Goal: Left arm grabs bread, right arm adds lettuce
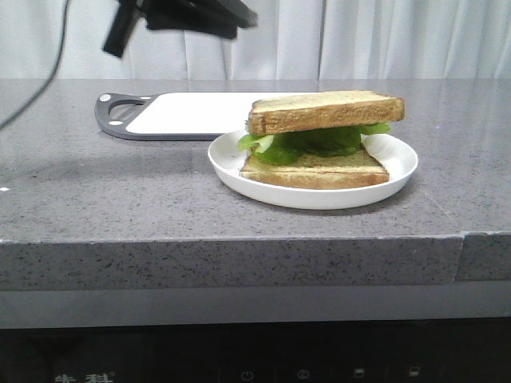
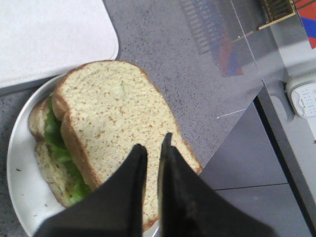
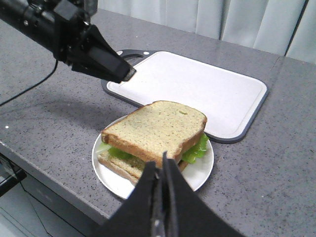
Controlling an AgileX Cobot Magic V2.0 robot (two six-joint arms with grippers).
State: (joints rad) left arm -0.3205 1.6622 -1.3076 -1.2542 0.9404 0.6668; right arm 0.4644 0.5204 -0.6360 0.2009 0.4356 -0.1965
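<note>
The bread [image 1: 323, 112], a thick tan speckled slice, lies on top of the lettuce [image 1: 311, 144], which rests on a thinner slice [image 1: 315, 171] in a white plate [image 1: 319, 195]. My left gripper [image 1: 243, 17] hangs high above the table, up and left of the stack, touching nothing. In the left wrist view its fingers [image 2: 153, 143] stand almost together, empty, above the bread [image 2: 113, 108] and lettuce [image 2: 57, 140]. My right gripper [image 3: 160, 165] is shut and empty, raised on the near side of the bread [image 3: 158, 126] and lettuce [image 3: 196, 148]; it is out of the front view.
A white cutting board [image 1: 192, 112] with a dark rim and handle lies behind and left of the plate. The grey stone counter's front edge [image 1: 239, 239] runs just before the plate. White curtains hang behind.
</note>
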